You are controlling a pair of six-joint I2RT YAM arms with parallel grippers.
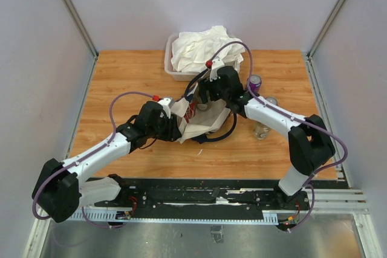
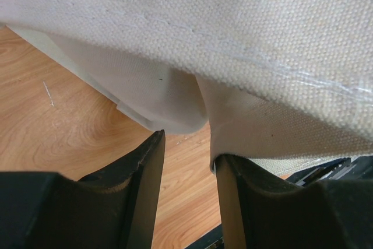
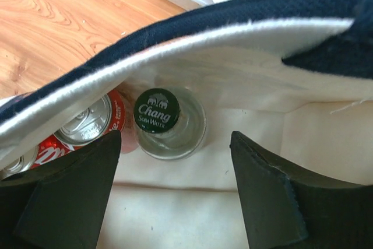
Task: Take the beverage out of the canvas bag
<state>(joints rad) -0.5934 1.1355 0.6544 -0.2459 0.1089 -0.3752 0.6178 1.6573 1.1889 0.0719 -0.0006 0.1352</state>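
The right tool (image 3: 175, 137) is standing wide open, gripping nothing, hovering over the mouth of the canvas bag (image 3: 233, 94). Just ahead of its fingertips, a green-capped glass bottle (image 3: 157, 111) is standing upright inside the bag, with a red can (image 3: 90, 122) just beside it. The left tool (image 2: 189, 144) is sitting half open above the table (image 2: 70, 115), canvas lying against its tips. Whether it is pinching the cloth cannot be told.

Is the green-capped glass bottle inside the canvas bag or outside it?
Inside. The right wrist view shows the bottle upright, the cream walls of the canvas bag around it, a red can beside it.
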